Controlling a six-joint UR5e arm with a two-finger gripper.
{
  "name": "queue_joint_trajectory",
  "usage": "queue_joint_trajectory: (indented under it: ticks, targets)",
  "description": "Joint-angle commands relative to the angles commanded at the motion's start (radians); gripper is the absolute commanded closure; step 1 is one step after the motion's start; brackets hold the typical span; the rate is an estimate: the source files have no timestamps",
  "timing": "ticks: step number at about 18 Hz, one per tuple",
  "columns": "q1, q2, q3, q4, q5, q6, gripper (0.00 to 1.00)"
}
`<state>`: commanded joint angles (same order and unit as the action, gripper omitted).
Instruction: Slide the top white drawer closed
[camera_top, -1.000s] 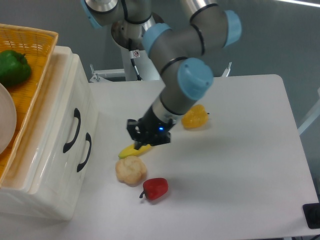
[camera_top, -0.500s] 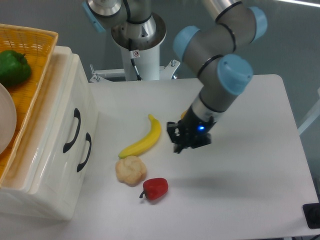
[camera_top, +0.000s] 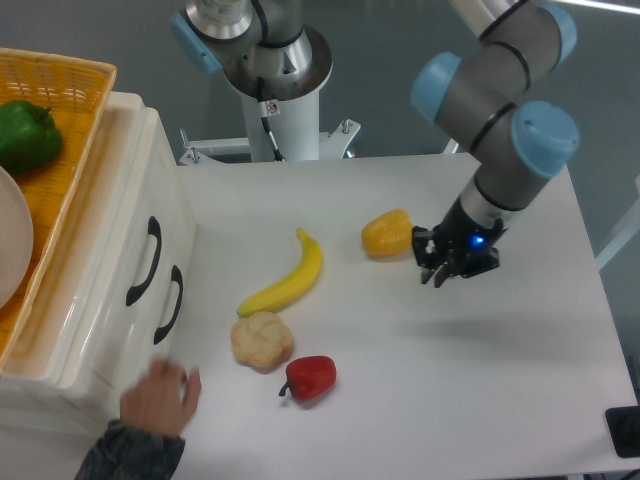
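The white drawer cabinet stands at the left edge of the table. The top white drawer (camera_top: 135, 215) carries a curved black handle (camera_top: 148, 260), and its front looks about flush with the lower drawer's front, which has its own handle (camera_top: 170, 303). My gripper (camera_top: 432, 274) hovers far to the right over the table, beside a yellow pepper (camera_top: 387, 233), well away from the drawers. Its fingers stand slightly apart with nothing between them.
A person's hand (camera_top: 160, 395) reaches in at the bottom left, by the cabinet's lower corner. A banana (camera_top: 290, 280), a bread roll (camera_top: 262, 340) and a red pepper (camera_top: 312, 376) lie mid-table. An orange basket (camera_top: 60, 130) with a green pepper (camera_top: 25, 135) sits on the cabinet.
My gripper swept from beside the banana rightward across the table to past the yellow pepper. A person's hand has appeared at the bottom left.
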<state>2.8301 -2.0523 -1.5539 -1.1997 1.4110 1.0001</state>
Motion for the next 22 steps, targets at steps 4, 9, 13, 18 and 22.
queue_joint_trajectory:
  ticks: [4, 9, 13, 18, 22]
  targets:
    - [0.014, -0.029, 0.017, 0.020, 0.014, 0.019, 0.57]
    - [0.021, -0.068, 0.061, 0.042, 0.013, 0.017, 0.50]
    - [0.038, -0.077, 0.071, 0.087, 0.014, 0.020, 0.00]
    - [0.063, -0.098, 0.113, 0.109, 0.061, 0.194, 0.00]
    - [0.087, -0.132, 0.138, 0.149, 0.111, 0.396, 0.00]
